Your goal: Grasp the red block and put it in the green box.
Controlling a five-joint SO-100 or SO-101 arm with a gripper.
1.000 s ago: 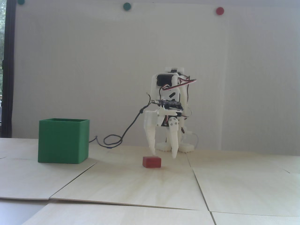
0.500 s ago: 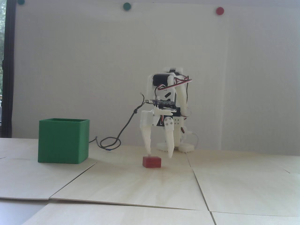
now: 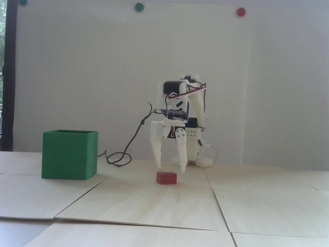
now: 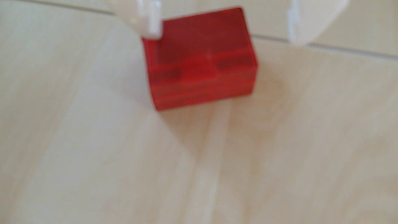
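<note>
The red block (image 3: pixel 166 178) lies flat on the pale wooden table, to the right of the green box (image 3: pixel 69 157) in the fixed view. My white gripper (image 3: pixel 171 170) hangs open just above the block, fingers pointing down, one tip near the block's left top edge and the other past its right end. In the wrist view the red block (image 4: pixel 202 60) fills the upper middle, and the gripper (image 4: pixel 224 39) straddles it: the left fingertip (image 4: pixel 150 23) sits over the block's left corner, while the right one is clear of its right side. Nothing is held.
A black cable (image 3: pixel 128 149) loops on the table between the green box and the arm's base (image 3: pixel 192 160). Round green magnets (image 3: pixel 139 7) and a red magnet (image 3: pixel 241 11) sit on the white wall behind. Seams run between the wooden table panels (image 3: pixel 216 200).
The arm has swung left in the fixed view, carrying the open gripper from right of the block to over it. The block and box have not moved.
</note>
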